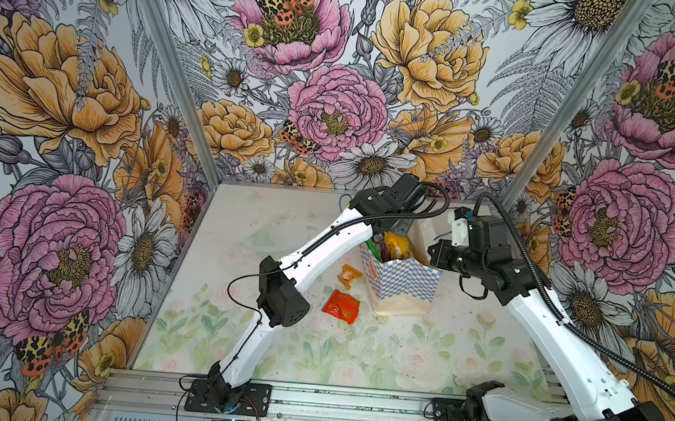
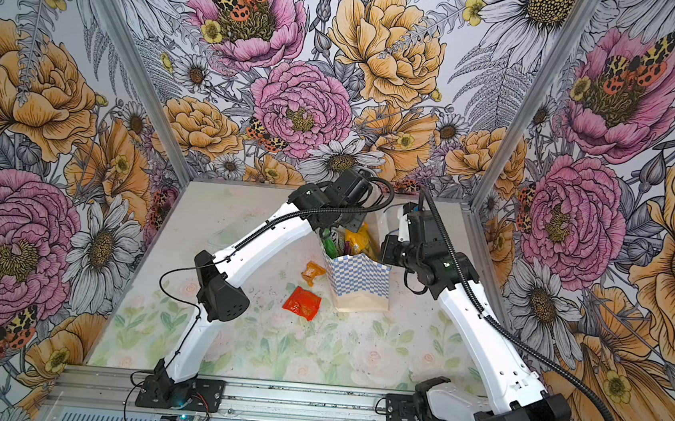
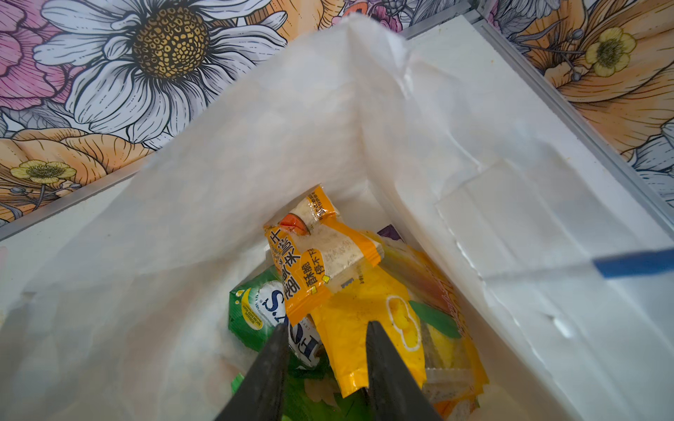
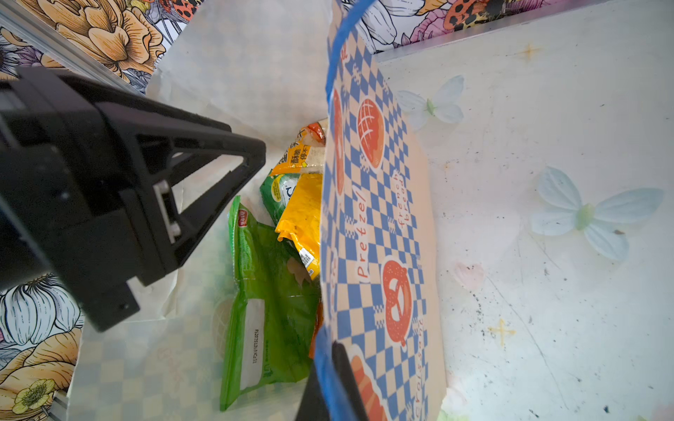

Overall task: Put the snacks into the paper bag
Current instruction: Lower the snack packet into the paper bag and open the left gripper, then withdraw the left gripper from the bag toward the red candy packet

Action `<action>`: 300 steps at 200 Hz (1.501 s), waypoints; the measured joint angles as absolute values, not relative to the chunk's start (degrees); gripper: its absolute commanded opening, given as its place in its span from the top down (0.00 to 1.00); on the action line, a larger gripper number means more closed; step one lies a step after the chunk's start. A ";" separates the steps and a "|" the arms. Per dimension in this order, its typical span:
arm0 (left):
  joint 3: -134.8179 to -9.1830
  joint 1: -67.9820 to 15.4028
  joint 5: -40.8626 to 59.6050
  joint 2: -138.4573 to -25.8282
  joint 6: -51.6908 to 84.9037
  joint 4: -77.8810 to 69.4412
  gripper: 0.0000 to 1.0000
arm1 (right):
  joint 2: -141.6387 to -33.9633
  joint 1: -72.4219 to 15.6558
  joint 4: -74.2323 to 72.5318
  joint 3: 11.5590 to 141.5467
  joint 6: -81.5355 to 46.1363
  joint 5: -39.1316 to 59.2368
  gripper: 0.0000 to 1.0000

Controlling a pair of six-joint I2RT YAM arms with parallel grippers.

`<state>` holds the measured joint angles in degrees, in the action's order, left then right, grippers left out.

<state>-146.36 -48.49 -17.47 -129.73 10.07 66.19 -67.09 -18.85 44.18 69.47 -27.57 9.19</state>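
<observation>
Left claw [image 3: 326, 330] parted above snacks [image 3: 346, 350], right claw [image 4: 328, 379] pinching paper bag [image 4: 375, 218]

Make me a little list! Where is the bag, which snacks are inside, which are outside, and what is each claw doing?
bag: bag, upright, mouth open
inside: green packet, yellow packet, and more
outside: red packet and orange packet, on the table beside the bag
left gripper: left gripper, open above the bag's mouth, holding nothing
right gripper: right gripper, shut on the bag's rim
</observation>
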 measured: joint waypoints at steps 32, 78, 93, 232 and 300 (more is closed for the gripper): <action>-145.69 -48.95 -17.43 -128.55 10.13 66.22 0.58 | -67.09 -18.85 44.14 69.47 -27.57 9.19 1.00; -138.74 -50.00 -16.43 -117.97 11.86 66.17 0.47 | -67.09 -18.85 44.12 69.47 -27.57 8.97 1.00; -135.24 -50.48 -16.43 -112.66 12.16 66.17 0.45 | -67.09 -18.85 44.12 69.47 -27.57 8.80 1.00; -83.59 -50.19 -21.39 -64.12 19.49 55.33 0.18 | -67.07 -18.85 44.12 69.47 -27.40 8.08 1.00; -66.65 -45.34 -14.61 -63.37 24.14 52.93 0.14 | -67.07 -18.85 44.12 69.47 -27.38 7.68 1.00</action>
